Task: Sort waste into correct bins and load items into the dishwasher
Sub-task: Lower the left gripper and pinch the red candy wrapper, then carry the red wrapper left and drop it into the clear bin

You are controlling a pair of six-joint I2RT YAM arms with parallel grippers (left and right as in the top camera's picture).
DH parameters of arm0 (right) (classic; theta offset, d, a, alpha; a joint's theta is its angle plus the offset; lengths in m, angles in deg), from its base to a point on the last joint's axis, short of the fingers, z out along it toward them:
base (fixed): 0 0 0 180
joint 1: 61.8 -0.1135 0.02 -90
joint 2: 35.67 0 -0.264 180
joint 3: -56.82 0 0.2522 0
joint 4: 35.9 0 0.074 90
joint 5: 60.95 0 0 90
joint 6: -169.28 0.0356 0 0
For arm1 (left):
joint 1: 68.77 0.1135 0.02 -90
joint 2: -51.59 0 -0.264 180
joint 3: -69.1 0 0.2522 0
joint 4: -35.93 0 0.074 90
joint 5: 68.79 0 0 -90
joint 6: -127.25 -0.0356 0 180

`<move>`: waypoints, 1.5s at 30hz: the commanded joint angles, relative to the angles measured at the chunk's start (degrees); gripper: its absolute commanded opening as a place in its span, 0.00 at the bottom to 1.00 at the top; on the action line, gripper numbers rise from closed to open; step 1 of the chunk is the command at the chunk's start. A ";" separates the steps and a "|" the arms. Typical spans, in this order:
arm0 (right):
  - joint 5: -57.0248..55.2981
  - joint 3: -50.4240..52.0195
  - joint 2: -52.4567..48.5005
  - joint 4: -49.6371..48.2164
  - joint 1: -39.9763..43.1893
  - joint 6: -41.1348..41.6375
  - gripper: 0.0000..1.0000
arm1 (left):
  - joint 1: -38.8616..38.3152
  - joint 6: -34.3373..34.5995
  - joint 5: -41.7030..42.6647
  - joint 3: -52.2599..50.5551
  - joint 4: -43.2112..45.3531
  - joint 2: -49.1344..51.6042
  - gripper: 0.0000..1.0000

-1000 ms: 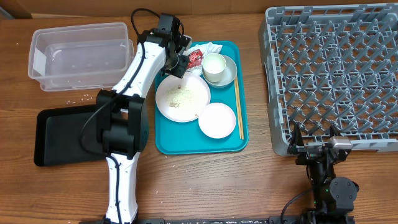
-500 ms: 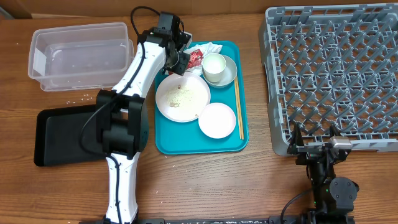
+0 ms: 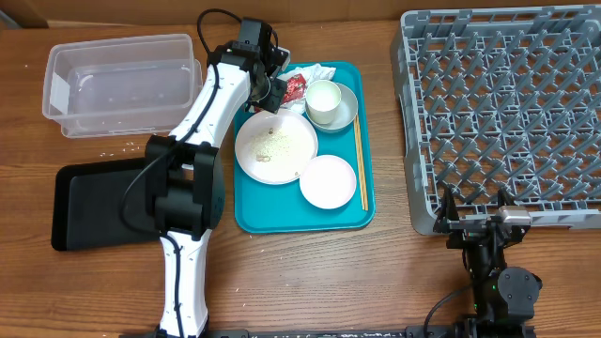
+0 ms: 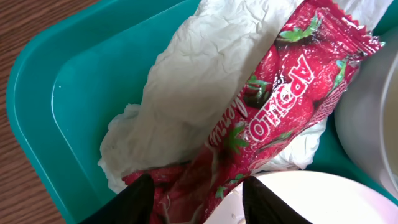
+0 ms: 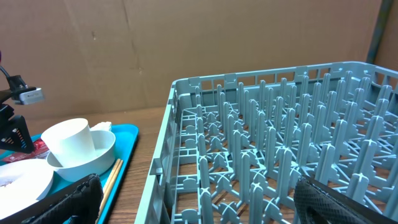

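Left gripper [image 4: 198,202] over the near end of the wrapper [image 4: 280,99]
My fingers stand apart. The red wrapper lies on the napkin [image 4: 186,87] at the back of the teal tray [image 4: 68,87], its long axis slanting away up-right. My right gripper [image 3: 476,218], also spread, sits well off by the rack [image 3: 507,103].

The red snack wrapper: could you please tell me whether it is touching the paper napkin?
Touching. The left wrist view shows the wrapper lying directly across the napkin.

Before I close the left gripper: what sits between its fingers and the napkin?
The red wrapper: in the left wrist view it lies on the napkin, its lower end between the fingers of the open left gripper.
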 commanded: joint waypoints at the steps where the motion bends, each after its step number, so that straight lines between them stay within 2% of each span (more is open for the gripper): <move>1: 0.00 0.59 0.61 -0.42 0.00 0.39 1.00 | 0.04 -1.25 0.85 -0.42 0.00 -0.61 0.49; 16: 0.00 0.59 0.61 -0.42 0.00 0.39 1.00 | 0.07 -2.10 0.92 -2.97 1.64 -0.61 0.48; 20: 0.00 0.59 0.61 -0.42 0.00 0.39 1.00 | 0.07 -2.03 0.98 -2.89 2.82 -0.61 0.37; 24: 0.00 0.59 0.61 -0.42 0.00 0.39 1.00 | 0.04 -1.90 0.98 -2.86 3.08 -0.61 0.31; 31: 0.00 0.59 0.61 -0.42 0.00 0.39 1.00 | 0.04 -0.37 1.01 -2.47 2.49 -0.79 0.05; 45: 0.00 0.59 0.61 -0.42 0.00 0.39 1.00 | 0.04 1.75 7.63 7.50 -10.56 -1.79 0.04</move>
